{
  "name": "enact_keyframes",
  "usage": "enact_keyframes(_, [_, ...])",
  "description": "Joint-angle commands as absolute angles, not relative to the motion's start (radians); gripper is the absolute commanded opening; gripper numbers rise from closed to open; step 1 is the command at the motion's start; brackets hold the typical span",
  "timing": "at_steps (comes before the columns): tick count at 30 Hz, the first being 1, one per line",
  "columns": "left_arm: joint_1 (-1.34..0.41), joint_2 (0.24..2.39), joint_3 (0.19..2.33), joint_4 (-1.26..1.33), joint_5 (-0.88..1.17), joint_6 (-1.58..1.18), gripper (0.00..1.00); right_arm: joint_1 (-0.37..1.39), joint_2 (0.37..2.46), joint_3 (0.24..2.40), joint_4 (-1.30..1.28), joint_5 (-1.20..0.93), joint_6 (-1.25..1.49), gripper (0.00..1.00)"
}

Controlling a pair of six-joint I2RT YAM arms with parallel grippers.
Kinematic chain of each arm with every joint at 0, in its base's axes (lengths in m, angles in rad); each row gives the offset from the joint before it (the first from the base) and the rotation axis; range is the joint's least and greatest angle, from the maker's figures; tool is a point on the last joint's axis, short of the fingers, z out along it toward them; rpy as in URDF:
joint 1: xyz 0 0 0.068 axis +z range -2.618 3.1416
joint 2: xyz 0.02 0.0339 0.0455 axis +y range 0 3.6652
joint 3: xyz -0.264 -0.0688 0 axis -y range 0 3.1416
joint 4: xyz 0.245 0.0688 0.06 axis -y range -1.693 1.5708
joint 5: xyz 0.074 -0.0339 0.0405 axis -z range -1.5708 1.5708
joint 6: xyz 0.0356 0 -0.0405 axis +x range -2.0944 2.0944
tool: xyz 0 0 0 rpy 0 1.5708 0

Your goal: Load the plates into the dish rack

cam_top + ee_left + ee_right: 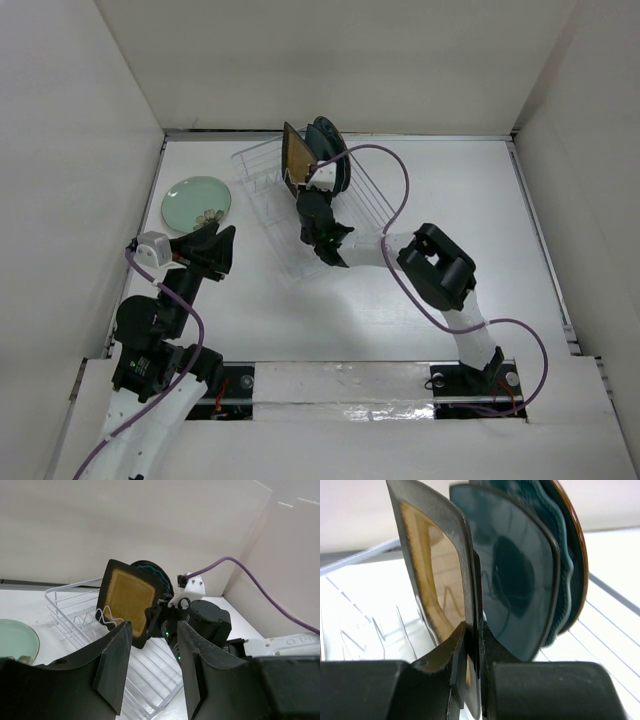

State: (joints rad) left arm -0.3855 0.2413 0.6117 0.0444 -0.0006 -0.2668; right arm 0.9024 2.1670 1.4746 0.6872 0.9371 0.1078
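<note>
Right gripper (pixel 472 645) pinches the lower edge of the mustard-yellow square plate (pixel 432 565), its two fingers (pixel 455 655) nearly together with only the plate's thin black rim between them. In the top view this plate (pixel 295 158) stands on edge at the upper middle of the frame, nearly upright, its yellow face turned toward the left side and its edge running up and down the picture. It is over the far end of the dish rack (pixel 372 205), which lies askew on the table (pixel 480 190). Just behind it, to the right in the wrist view, the square teal plate (pixel 520 580), the scalloped teal plate (pixel 559 540) and the round teal plate (pixel 581 565) stand upright, packed close in the rack. The left gripper (pixel 215 245) hangs at the left of the frame with its jaws about half apart, holding nothing. The mint green plate (pixel 190 200) lies flat on the table just beyond it, outside the rack.
</note>
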Motion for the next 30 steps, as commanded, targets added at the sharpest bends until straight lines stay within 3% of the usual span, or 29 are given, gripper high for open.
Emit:
enact_keyframes(1, [-0.391,0.247,0.604,0.092,0.018,-0.262,0.38,0.96,2.096,1.422,0.666,0.954,0.184,0.15])
enact_keyframes(4, [-0.391,0.239,0.603,0.097,0.026,-0.264,0.38,0.969,2.085,1.399,0.664,0.957,0.19,0.29])
enact_keyframes(6, [-0.391,0.238,0.603,0.097,0.022,-0.264,0.38,0.969,2.077,1.397,0.626,0.959,0.201,0.31])
enact_keyframes(8, [-0.391,0.244,0.603,0.091,0.017,-0.264,0.38,0.969,2.053,1.384,0.618,0.953,0.216,0.4])
enact_keyframes(17, [-0.391,0.233,0.604,0.09,0.017,-0.27,0.38,0.997,1.867,1.275,0.572,0.905,0.241,0.55])
enact_keyframes(19, [-0.391,0.224,0.604,0.097,0.018,-0.276,0.27,1.026,1.816,1.255,0.551,0.887,0.259,0.55])
enact_keyframes(20, [-0.391,0.224,0.604,0.095,0.017,-0.278,0.2,1.038,1.806,1.255,0.537,0.864,0.27,0.55])
enact_keyframes(21, [-0.391,0.224,0.603,0.094,0.012,-0.278,0.07,1.052,1.801,1.256,0.528,0.835,0.279,0.52])
enact_keyframes(22, [-0.391,0.225,0.604,0.091,0.008,-0.279,0.01,1.08,1.804,1.262,0.517,0.803,0.287,0.33])
enact_keyframes(25, [-0.391,0.218,0.607,0.087,-0.011,-0.279,0.0,1.12,1.844,1.345,0.448,0.7,0.327,0.0])
enact_keyframes(30, [-0.391,0.204,0.62,0.066,-0.083,-0.275,0.0,1.164,1.963,1.495,0.339,0.5,0.393,0.0])
